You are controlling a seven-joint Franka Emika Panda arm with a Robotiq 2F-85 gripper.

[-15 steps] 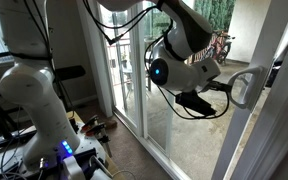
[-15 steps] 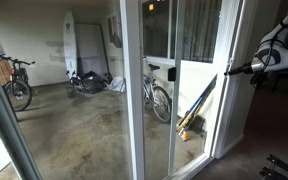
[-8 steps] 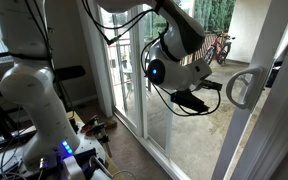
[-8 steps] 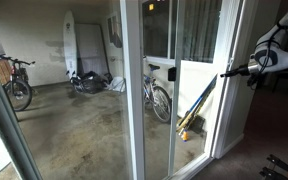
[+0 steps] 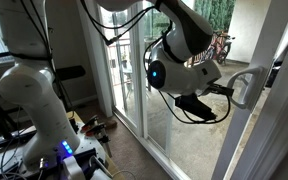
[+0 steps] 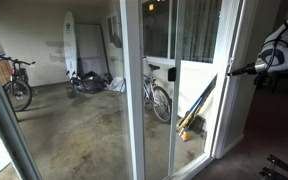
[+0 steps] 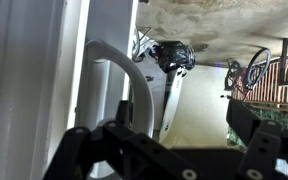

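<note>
End effector [image 5: 224, 91], fingers spread wide and empty, hovers at the handle [image 5: 247, 88] of the sliding door [image 5: 269, 135], grip not yet made.

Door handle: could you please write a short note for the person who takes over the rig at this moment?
Claw: open, holding nothing, its tips right at the white loop-shaped door handle; whether they touch, I cannot tell.
The handle sits on the white-framed sliding glass door, which looks shut.
Done: claw lined up at the handle.
Left, probably: close on the handle, slide the door.
</note>
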